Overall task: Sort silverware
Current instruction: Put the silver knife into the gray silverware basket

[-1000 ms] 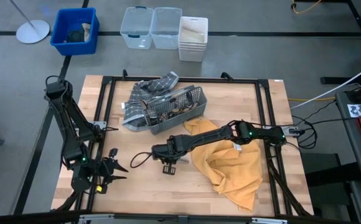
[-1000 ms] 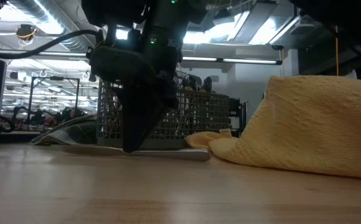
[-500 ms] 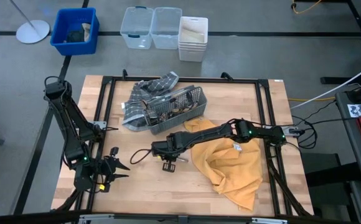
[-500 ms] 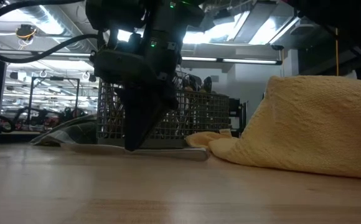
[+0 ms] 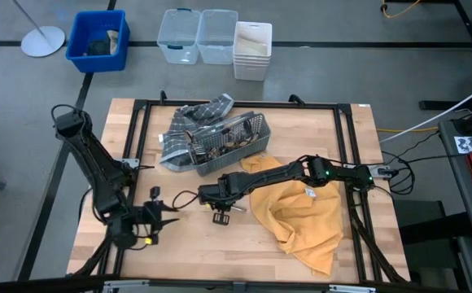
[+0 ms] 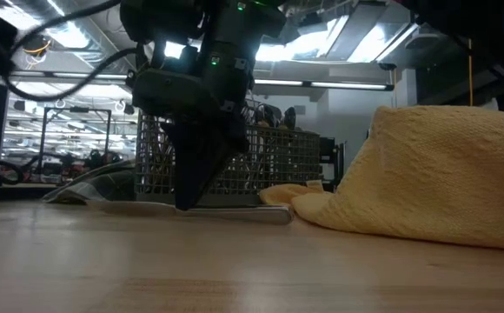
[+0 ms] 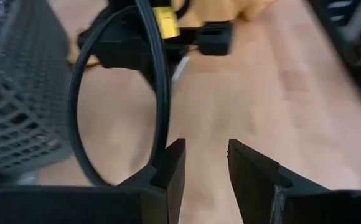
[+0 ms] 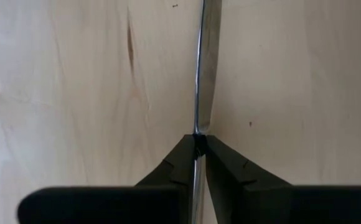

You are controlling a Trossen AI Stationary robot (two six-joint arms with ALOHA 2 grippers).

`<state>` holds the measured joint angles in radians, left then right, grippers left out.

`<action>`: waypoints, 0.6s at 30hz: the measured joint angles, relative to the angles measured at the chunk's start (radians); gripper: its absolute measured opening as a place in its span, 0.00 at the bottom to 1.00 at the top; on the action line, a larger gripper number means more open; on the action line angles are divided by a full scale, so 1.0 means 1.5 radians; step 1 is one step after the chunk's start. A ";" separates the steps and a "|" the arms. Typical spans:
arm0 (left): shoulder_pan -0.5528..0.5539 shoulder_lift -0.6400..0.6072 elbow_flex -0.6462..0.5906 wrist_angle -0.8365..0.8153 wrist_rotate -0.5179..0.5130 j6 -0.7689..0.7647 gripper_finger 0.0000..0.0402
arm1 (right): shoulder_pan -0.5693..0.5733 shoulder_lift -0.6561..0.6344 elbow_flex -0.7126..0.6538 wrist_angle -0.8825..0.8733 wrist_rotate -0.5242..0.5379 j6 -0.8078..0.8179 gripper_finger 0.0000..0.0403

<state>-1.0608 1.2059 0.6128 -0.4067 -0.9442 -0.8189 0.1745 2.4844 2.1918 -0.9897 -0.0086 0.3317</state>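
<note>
Sorting of silverware, overhead, table-level and wrist views. The right gripper point(image 5: 217, 198) is lowered to the wooden tabletop point(image 5: 317, 130) in front of the grey wire-mesh caddy point(image 5: 229, 145), its fingers point(image 8: 182, 157) closed to a narrow gap on a slim shiny knife point(image 8: 206, 59), gripped by its thin edge; in the table-level view the same piece point(image 6: 235, 212) lies flat and low along the wood, under the gripper point(image 6: 187, 202), so it appears not yet lifted clear. The rest of the silverware point(image 5: 220, 146) stands jumbled in the caddy, which rests partly on a grey checked cloth point(image 5: 191, 120); a yellow towel point(image 5: 301, 216) lies crumpled just beside the right arm. The left gripper point(image 5: 169, 220) hovers near the tabletop's left front, its fingers point(image 7: 173, 168) moderately apart and holding nothing, pointed towards the right gripper and the black cable loop point(image 7: 121, 93) that hangs between them. Probable hazards: the grip falls on a thin, smooth edge, so the knife may pivot or slip out when raised; because the piece lies flat on the wood, its far end may drag or catch on the towel's edge; and if the left gripper advances to receive the knife, its fingers may snag the cable loop or collide with the right wrist.
</note>
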 joint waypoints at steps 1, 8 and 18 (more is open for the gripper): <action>0.014 0.008 0.000 0.002 -0.001 0.007 0.27 | 0.000 0.000 0.000 0.000 0.000 0.000 0.10; 0.105 0.068 0.000 0.088 0.022 0.054 0.27 | 0.000 0.000 0.000 0.000 0.000 0.000 0.10; 0.180 0.184 0.000 0.275 0.091 0.302 0.27 | 0.000 -0.001 0.000 -0.002 0.000 0.000 0.10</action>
<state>-0.7905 1.4822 0.6132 0.0055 -0.8079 -0.3657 0.1745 2.4832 2.1921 -0.9923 -0.0090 0.3317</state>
